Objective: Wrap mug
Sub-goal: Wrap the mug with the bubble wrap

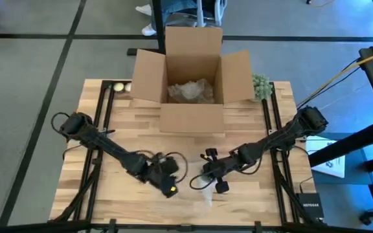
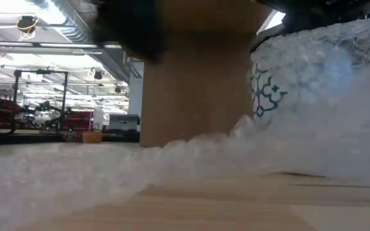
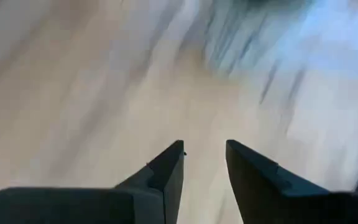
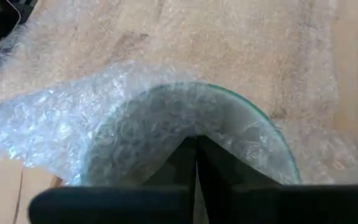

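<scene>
Wrap (image 4: 73, 137) pinched over the mug (image 4: 229, 134) in my right gripper (image 4: 196, 149) near the bench's front edge, so the left gripper (image 3: 204, 165), released, can fold.

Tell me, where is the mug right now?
In the low view the mug stands at the right, swathed in bubble wrap, in front of the cardboard box; the right pincer pinches the wrap against it.

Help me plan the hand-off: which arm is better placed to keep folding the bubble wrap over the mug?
Right, probably. The right end effector is shut on the bubble wrap, pinning it against the mug. The left end effector is open, holding nothing, over bare table.
</scene>
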Tool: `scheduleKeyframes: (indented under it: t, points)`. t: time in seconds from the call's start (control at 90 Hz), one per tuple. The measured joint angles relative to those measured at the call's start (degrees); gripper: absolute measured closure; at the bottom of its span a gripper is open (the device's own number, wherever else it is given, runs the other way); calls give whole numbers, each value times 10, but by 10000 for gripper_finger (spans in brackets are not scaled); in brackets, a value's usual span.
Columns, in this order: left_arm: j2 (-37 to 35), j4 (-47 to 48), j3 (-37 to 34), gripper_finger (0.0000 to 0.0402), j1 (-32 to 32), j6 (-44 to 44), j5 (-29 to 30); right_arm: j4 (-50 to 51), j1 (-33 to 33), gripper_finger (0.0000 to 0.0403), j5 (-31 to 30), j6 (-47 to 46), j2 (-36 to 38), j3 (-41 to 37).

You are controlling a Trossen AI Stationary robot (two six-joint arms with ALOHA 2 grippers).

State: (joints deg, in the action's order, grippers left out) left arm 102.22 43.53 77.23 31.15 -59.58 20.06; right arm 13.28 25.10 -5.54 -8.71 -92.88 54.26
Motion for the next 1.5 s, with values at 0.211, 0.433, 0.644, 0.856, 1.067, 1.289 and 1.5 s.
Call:
scheduleKeyframes:
  t: [0.211, 0.433, 0.644, 0.856, 1.067, 1.289, 1.5]
  points:
    - [9, 29, -63, 298, 63, -185, -34, 0, 0, 402, 0, 1, 0, 0]
    - [9, -27, -122, 298, 96, -255, -34, -2, 0, 402, 0, 2, 0, 0]
    - [9, -144, -190, 298, 89, -248, 14, -2, 0, 402, -13, 2, 0, 0]
    - [7, -229, -224, 326, 68, -216, 40, -2, 0, 402, -14, 2, 0, 1]
    - [10, -266, -189, 395, 46, -119, 76, -2, 0, 402, -14, 2, 0, 1]
    - [5, -268, -108, 401, 12, 18, 124, -3, 0, 402, -24, 12, 0, 1]
    - [5, -408, -71, 402, -20, 200, 124, -15, 0, 402, -30, 12, 0, 1]
